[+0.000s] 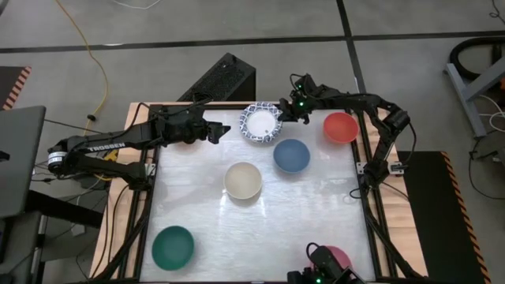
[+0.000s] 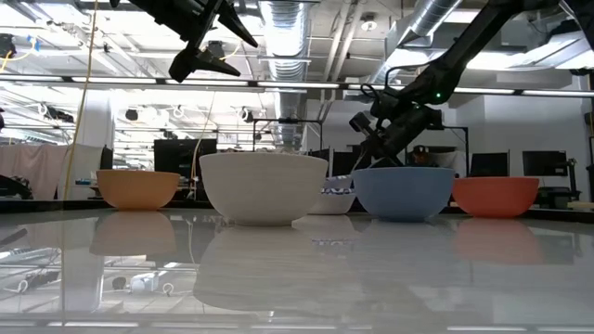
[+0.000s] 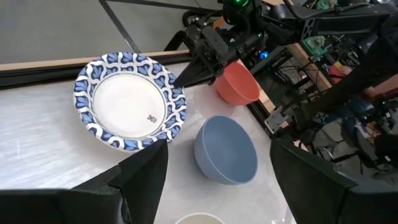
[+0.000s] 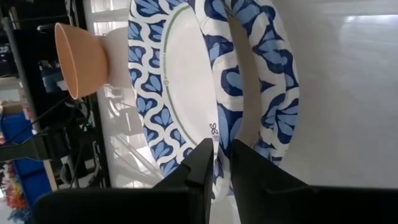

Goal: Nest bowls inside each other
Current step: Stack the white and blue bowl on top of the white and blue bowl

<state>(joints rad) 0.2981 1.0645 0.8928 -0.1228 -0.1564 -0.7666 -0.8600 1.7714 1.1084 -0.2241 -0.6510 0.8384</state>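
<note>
A white bowl with a blue patterned rim (image 1: 260,124) sits at the table's far middle. The right wrist view shows a second patterned rim (image 4: 280,93) just under it. My right gripper (image 1: 282,115) is shut on the bowl's rim. My left gripper (image 1: 223,131) hovers open, above and left of that bowl, holding nothing. The blue bowl (image 1: 291,155), red bowl (image 1: 341,127), cream bowl (image 1: 243,181) and teal bowl (image 1: 173,246) each stand alone on their bases. An orange bowl (image 2: 137,188) shows in the low view, and a pink bowl (image 1: 338,254) shows partly at the near edge. My right gripper pinches the patterned bowl's rim (image 4: 217,134) on its far right side, one finger over the inner face and one under the rim. The fingers (image 3: 181,79) slant down from the table's far right. Whether that bowl is lifted off the one beneath, I cannot tell.
A dark gripper of another robot arm at the near edge covers part of the pink bowl. The blue bowl stands close to the patterned bowl's near right side. The table's raised frame (image 1: 150,197) runs along the left and right edges. Bare tabletop lies at the near middle.
</note>
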